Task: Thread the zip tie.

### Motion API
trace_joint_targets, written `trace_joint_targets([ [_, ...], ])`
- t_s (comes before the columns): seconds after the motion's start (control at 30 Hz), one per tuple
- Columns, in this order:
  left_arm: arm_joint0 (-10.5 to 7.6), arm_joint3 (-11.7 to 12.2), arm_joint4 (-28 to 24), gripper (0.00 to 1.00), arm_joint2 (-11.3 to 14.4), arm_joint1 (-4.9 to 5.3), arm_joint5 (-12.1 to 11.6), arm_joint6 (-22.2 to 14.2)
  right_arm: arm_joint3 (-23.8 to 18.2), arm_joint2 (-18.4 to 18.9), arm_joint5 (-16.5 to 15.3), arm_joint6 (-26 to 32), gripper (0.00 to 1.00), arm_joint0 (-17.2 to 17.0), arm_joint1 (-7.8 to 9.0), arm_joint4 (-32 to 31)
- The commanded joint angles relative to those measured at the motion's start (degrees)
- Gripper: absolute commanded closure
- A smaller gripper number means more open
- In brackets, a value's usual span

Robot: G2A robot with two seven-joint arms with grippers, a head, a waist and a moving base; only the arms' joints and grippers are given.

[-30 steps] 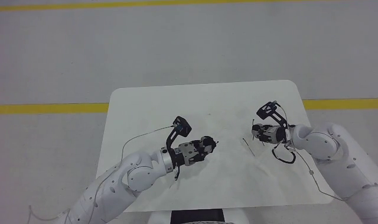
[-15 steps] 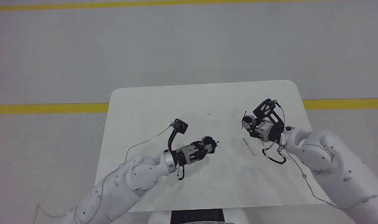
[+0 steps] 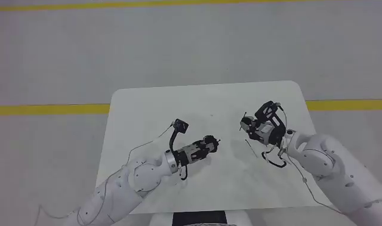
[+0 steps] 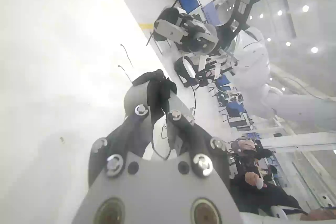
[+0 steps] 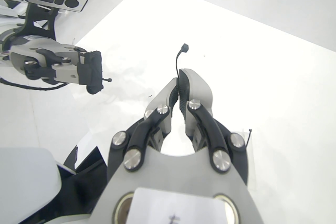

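My right gripper (image 5: 179, 81) is shut on a thin black zip tie (image 5: 178, 59). The tie's small square head (image 5: 185, 46) sticks out past the fingertips, above the white table (image 3: 155, 107). In the top view this gripper (image 3: 246, 123) hovers right of the table's middle. My left gripper (image 3: 212, 145) is a short way to its left, also shut. A short black zip tie end (image 5: 107, 80) pokes from its dark fingertips (image 5: 94, 72) toward the right gripper. In the left wrist view that tie (image 4: 125, 74) juts out beyond the gripper (image 4: 158, 78).
Another loose zip tie (image 3: 251, 148) lies on the table between the two grippers, nearer the right one; the right wrist view catches it as a zip tie (image 5: 248, 137) beside the gripper's base. The table's far half is bare white surface, and grey floor with yellow lines surrounds it.
My right gripper has lifted and moved left toward the table's middle with its zip tie. The left gripper has stayed almost in place; its arm shifted slightly.
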Motion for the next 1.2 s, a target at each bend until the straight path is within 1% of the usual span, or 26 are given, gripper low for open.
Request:
trace_joint_targets([
  [0.0,0.5,0.09,-1.55,1.0,-0.2,-0.14,0.61,1.2,-0.06,-0.12,0.05,-3.48,1.0,-0.44,-0.24,-1.8],
  [0.13,1.36,0.93,-3.19,1.0,-0.8,-0.3,1.0,3.03,-0.5,-0.37,-0.01,-10.95,1.0,-1.76,-0.79,-4.58],
  [0.2,1.7,1.52,-4.79,1.0,-1.22,-0.41,0.73,4.01,-0.53,-0.43,0.37,-15.16,1.0,-2.27,-1.08,-6.57],
  [0.27,1.94,2.0,-5.92,1.0,-1.6,-0.54,0.63,4.91,-0.29,-1.26,0.96,-19.36,1.0,-3.16,-1.46,-9.66],
  [0.37,2.31,2.42,-8.56,1.0,-1.98,-0.76,-0.07,5.53,0.84,-3.08,0.5,-23.75,1.0,-3.17,-2.11,-12.2],
  [0.43,2.45,2.53,-9.84,1.0,-2.36,-0.85,-0.33,5.6,1.46,-3.77,0.26,-24.53,1.0,-2.9,-2.36,-12.96],
  [0.47,2.29,2.46,-9.48,1.0,-2.48,-0.83,-0.5,5.02,1.46,-3.77,0.26,-24.53,1.0,-2.9,-2.36,-12.96],
  [0.73,2.35,2.43,-9.72,1.0,-2.51,-0.86,-0.45,5.25,1.46,-3.77,0.26,-24.53,1.0,-2.9,-2.36,-12.96],
  [0.77,2.71,2.23,-11.18,1.0,-2.42,-1.0,-0.52,5.73,1.41,-3.8,0.24,-24.75,1.0,-2.88,-2.41,-13.05],
  [0.8,2.81,2.25,-12.43,1.0,-2.31,-1.12,-1.05,5.4,1.16,-4.14,-0.01,-26.47,1.0,-3.01,-2.62,-12.42],
  [0.87,3.18,2.65,-14.04,1.0,-2.04,-1.39,-1.37,6.05,0.82,-5.34,-0.01,-29.37,1.0,-3.21,-2.81,-12.0],
  [0.93,3.13,2.83,-15.54,1.0,-1.58,-1.77,-1.37,6.25,0.79,-7.11,-0.01,-32.22,1.0,-3.07,-2.86,-12.01],
  [1.07,2.82,3.18,-16.76,1.0,-0.76,-2.44,-1.37,6.1,1.51,-10.51,-0.01,-35.37,1.0,-1.71,-2.6,-11.25],
  [1.17,2.66,3.26,-17.29,1.0,-0.26,-2.97,-1.37,6.48,2.64,-12.79,-0.01,-36.3,1.0,-0.16,-2.24,-10.93],
])
